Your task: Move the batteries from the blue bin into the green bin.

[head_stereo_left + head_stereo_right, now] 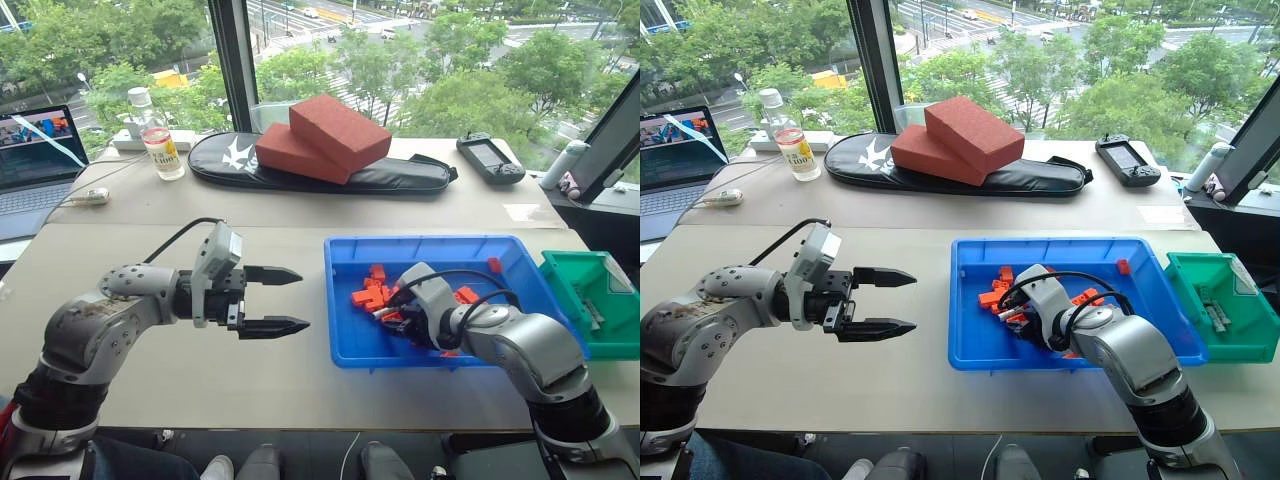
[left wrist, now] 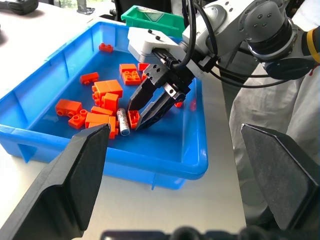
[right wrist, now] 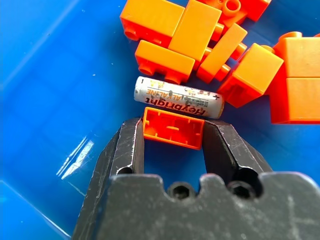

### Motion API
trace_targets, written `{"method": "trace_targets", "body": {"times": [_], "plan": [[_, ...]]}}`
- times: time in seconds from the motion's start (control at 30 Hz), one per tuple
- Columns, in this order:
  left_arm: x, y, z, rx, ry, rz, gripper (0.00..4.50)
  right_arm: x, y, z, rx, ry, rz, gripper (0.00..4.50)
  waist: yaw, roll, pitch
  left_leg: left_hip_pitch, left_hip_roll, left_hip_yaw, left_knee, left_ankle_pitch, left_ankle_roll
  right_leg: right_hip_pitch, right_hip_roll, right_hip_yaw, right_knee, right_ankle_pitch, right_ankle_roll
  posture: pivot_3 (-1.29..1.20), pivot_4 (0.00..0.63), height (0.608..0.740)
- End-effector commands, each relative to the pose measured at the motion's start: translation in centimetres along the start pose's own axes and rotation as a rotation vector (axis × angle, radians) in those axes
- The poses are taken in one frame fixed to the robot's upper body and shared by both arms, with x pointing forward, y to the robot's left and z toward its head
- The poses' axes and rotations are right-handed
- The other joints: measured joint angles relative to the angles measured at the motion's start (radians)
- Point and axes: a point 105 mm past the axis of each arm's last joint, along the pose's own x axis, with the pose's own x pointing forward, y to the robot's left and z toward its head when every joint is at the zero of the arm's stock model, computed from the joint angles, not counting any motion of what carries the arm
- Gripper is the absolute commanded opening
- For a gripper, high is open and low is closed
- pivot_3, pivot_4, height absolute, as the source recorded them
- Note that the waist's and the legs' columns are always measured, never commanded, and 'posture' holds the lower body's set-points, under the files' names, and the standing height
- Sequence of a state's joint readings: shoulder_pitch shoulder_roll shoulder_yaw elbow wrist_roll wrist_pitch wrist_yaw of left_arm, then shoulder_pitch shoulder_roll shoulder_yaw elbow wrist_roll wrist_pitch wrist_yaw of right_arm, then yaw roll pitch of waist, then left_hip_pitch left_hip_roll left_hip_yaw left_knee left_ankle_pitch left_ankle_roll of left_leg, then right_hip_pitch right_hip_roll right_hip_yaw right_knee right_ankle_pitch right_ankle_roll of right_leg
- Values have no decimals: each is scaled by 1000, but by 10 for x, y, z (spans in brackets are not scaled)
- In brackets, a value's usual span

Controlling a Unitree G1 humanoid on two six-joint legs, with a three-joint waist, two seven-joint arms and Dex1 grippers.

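One battery point(image 3: 178, 97) lies on the floor of the blue bin point(image 1: 350, 340), among orange blocks point(image 3: 172, 40) near its middle. The right gripper point(image 3: 173, 136) reaches down beside it, its fingers pinching a small orange block point(image 3: 173, 127) that touches the battery's side, not the battery itself. The left gripper point(image 1: 277, 300) hovers over the table with fingers spread, holding nothing. The battery looks light, rigid and smooth, likely to roll; gripping across its middle seems safest. In the green bin point(image 1: 600, 345) at the table's right edge, the grey items are too small to identify.
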State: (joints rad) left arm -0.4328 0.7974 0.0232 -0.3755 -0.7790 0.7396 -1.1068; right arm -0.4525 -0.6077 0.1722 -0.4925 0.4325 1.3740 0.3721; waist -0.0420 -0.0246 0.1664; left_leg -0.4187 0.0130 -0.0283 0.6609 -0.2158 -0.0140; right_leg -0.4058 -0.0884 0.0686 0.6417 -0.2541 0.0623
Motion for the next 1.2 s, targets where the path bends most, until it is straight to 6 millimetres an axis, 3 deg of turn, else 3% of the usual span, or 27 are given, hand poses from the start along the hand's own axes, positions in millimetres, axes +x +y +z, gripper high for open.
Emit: {"method": "trace_targets", "body": {"times": [0.03, 0.13, 0.3, 0.4, 0.53, 0.6, 0.8, 0.83, 0.93, 1.03, 1.2], "plan": [[-1, 0, 7, 31, -9, -1, 4500, -12, -7, 11, -23, -54, -20, 1444, 0, 0, 0, 0, 0, 0, 0, 0, 0, 0, 0, 0, 0, 0, 0, 0, 150, 740], [-1, 0, 7, 32, -10, 1, 4500, -32, -16, 17, -31, -90, -27, 1444, 1, 0, 0, 0, 0, 0, 0, 0, 0, 0, 0, 0, 0, 0, 0, 0, 150, 740], [-1, 0, 6, 28, -11, 0, 4500, -73, -42, -9, -51, -19, -70, 1444, 18, -1, 0, -1, -1, 0, 0, 0, 0, 0, -1, -1, -2, 0, 0, 0, 150, 740], [-1, 1, 5, 27, -12, 1, 4500, -84, -59, -23, -43, 27, -140, 1444, 19, -1, 0, -1, 0, 0, 0, 0, 0, 0, -1, -1, -2, 0, 0, 0, 150, 740], [-1, 0, 4, 28, -6, 0, 4500, -90, -78, -27, -38, 23, -245, 1444, 9, -1, 0, 0, 0, 1, 0, 0, 0, 0, 0, 0, -1, 0, 0, 0, 150, 740], [-1, -1, 4, 23, -6, -3, 4500, -90, -80, -28, -59, 24, -252, 2446, 8, -1, 0, 0, 0, 1, 0, 0, 0, 0, 0, 0, -1, 0, 0, 0, 150, 740], [-1, 2, 3, 36, 10, 10, 4500, -79, -58, 8, -93, -118, -163, 4339, 2, -1, 0, 0, 1, 1, 0, 0, 0, 0, 0, 0, -1, 0, 0, 0, 150, 740], [-1, 2, 3, 33, 9, 9, 4500, -77, -55, 10, -91, -121, -151, 4475, 2, -1, 0, 0, 1, 1, 0, 0, 0, 0, 1, 0, -1, 0, 0, 0, 150, 740], [-1, 2, 2, 29, 8, 5, 4500, -66, -33, 16, -89, -130, -58, 4475, 3, -1, 0, 0, 1, 0, 0, 0, 0, 0, 1, 0, -1, 0, 0, 0, 150, 740], [-1, 2, 3, 31, 10, 3, 4500, -50, 0, 22, -75, -139, 73, 4475, 3, -1, 0, -1, 1, 0, 0, 0, 0, 0, 1, 0, -1, 0, 0, 0, 150, 740], [-1, 3, 5, 36, 11, 1, 4500, -35, 17, 16, -70, -68, 108, 4475, 7, -1, 0, -1, 0, -1, 0, 0, 0, 0, 0, 0, 0, 0, 0, 0, 150, 740]]}}
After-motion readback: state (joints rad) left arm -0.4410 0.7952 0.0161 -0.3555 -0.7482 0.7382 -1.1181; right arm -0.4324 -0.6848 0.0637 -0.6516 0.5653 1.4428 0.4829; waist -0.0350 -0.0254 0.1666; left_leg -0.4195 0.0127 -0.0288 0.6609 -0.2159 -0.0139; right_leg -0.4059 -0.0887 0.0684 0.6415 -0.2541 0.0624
